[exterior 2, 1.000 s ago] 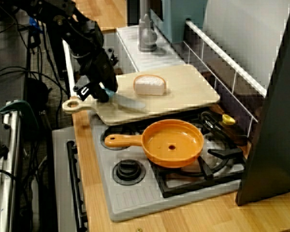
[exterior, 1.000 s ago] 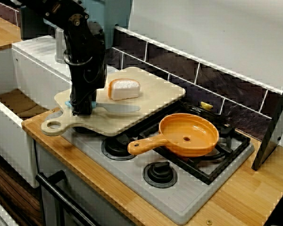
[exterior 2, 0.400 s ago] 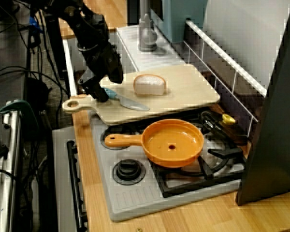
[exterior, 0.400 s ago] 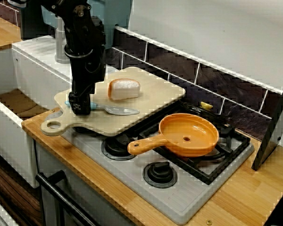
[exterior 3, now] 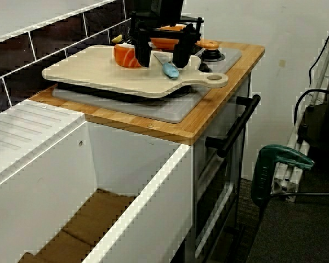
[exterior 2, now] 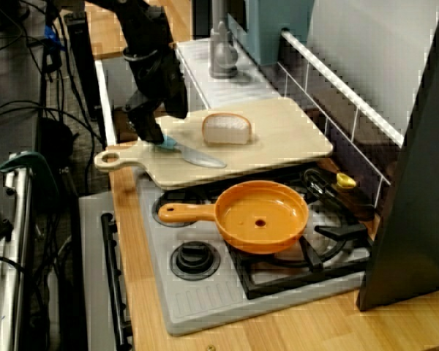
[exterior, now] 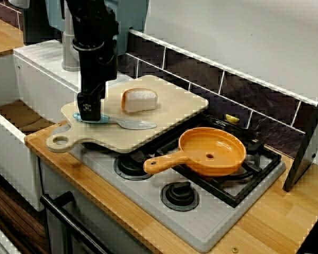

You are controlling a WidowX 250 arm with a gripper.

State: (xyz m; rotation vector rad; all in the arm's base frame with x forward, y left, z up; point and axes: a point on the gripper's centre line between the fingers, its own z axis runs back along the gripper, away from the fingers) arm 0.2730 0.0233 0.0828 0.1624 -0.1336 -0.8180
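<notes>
Because the dark arm [exterior: 95, 58] blocks the front view, the jaw gap cannot be read there, and the arm covers part of the pale blue handle of the knife [exterior: 130, 124]. Seen from the sink side, the gripper [exterior 3: 162, 59] has its two fingers spread wide, one on each side of the knife, gripping nothing. Whether the fingertips touch the cutting board [exterior 3: 98, 71] is unclear. The knife lies flat near the board's handle end, grey blade toward the orange frying pan [exterior: 212, 152], with a toy bread slice [exterior: 139, 99] near it.

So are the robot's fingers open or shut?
Open. In the view from the sink side the two fingers stand well apart, and the blue-handled knife lies flat on the cutting board under the gap, not pinched.
</notes>
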